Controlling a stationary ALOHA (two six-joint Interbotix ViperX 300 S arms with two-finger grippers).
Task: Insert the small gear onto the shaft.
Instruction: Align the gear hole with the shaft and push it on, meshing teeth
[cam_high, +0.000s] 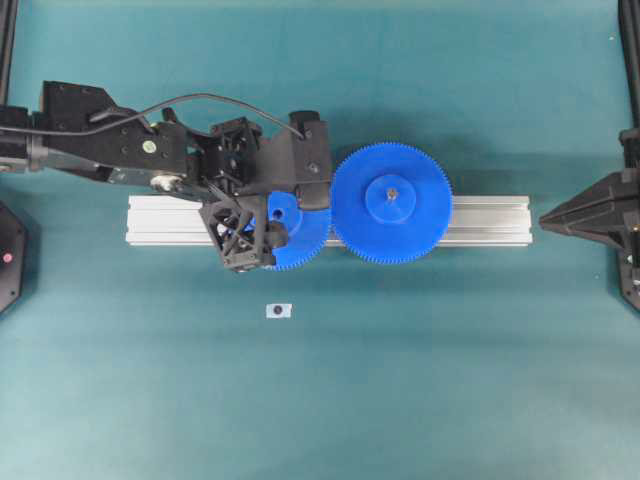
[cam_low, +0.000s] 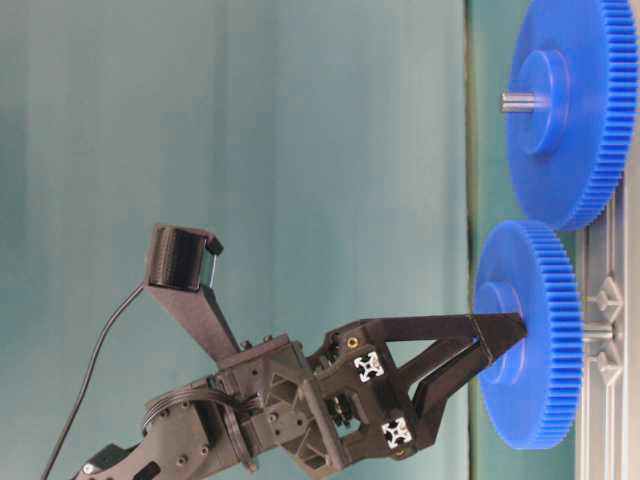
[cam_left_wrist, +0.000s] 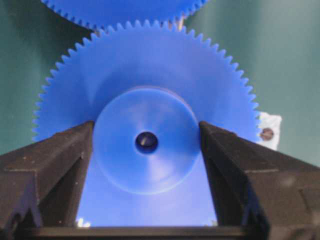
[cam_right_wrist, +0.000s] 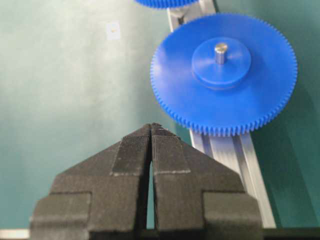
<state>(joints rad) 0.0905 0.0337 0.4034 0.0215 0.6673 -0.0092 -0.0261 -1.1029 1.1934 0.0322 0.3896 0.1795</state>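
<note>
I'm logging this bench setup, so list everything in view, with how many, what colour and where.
small gear: one, blue, over the left part of the rail, teeth next to the large gear's
large gear: one, blue, on the middle of the rail
large gear's pin: one, grey metal, standing up through that gear's hub
rail: one, silver aluminium, lying across the middle of the table
shaft: one, grey metal pin, standing on the rail under the small gear
table: one, teal
left gripper: one, black, closed on the small gear's hub
right gripper: one, black, shut, empty, off the rail's right end
</note>
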